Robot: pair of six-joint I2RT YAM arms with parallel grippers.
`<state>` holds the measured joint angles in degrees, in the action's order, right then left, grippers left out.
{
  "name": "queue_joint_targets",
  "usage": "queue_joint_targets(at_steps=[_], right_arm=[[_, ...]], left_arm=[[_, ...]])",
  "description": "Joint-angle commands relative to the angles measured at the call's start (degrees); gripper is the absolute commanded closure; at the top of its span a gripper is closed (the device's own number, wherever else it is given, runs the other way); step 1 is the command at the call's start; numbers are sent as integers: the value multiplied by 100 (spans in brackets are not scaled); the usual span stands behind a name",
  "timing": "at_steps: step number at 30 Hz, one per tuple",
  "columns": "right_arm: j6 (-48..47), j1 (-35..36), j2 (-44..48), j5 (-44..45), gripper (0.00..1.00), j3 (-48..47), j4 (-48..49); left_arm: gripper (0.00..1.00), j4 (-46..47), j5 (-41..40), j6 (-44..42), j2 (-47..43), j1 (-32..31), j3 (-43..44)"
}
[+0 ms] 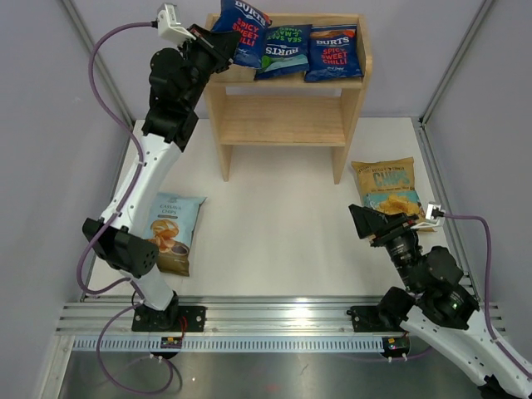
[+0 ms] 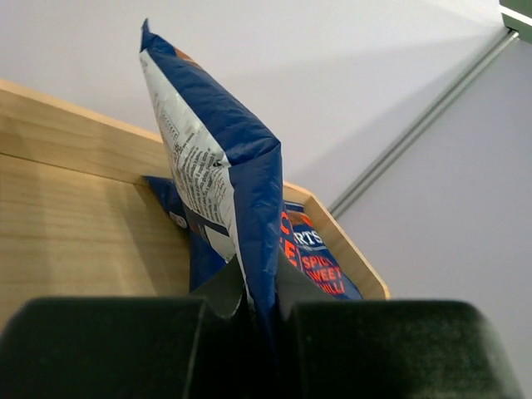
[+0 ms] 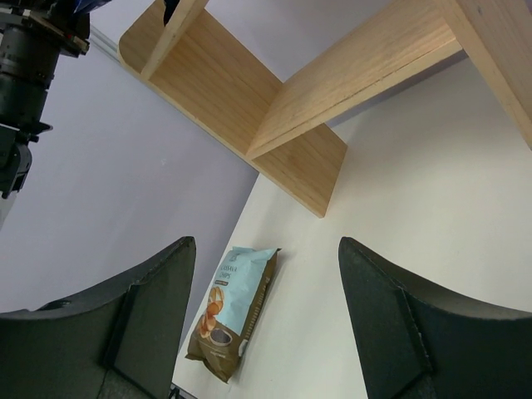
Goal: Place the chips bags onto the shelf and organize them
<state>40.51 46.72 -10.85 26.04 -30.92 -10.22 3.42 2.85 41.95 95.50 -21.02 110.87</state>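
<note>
1. Holding the third bag at the top tier is the step in hand. Our left gripper (image 2: 258, 306) is clamped on the left edge of a crinkly dark-blue Burts bag with a red label (image 2: 237, 166), over the left end of the light wooden two-tier shelf (image 1: 283, 123).
2. Two bags already lie on that tier: a dark-blue Burts bag with green lettering (image 1: 283, 50) in the middle and another red-labelled dark-blue bag (image 1: 334, 51) at the right.
3. Next, we judge, the held bag must be lowered beside them and released without covering the middle one.
4. Our right gripper (image 3: 266, 249), jaws apart and empty, hovers near the yellow chips bag (image 1: 385, 183). The pale blue-tan bag (image 1: 173, 233) lies on the white table (image 1: 274, 241), left side.
</note>
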Motion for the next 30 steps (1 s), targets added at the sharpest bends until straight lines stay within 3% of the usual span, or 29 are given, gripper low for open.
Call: queue_joint_targets(at_steps=[1,11,20,26,30], right_arm=[[62,13,118,59,23,-239,-191],[53,21,233,-38,23,-362,-376],[106,13,241,-56,23,-442,-446],[150,13,224,-64,23,-485,-455],[176,21,250,-82,23,-520,-507]], left_arm=[[95,326,-434,-144,266,71,671],[95,160,-708,-451,952,106,1112],[95,-166,-637,-14,698,98,436],[89,-684,-321,471,899,115,803],[77,-957,-162,638,918,159,919]])
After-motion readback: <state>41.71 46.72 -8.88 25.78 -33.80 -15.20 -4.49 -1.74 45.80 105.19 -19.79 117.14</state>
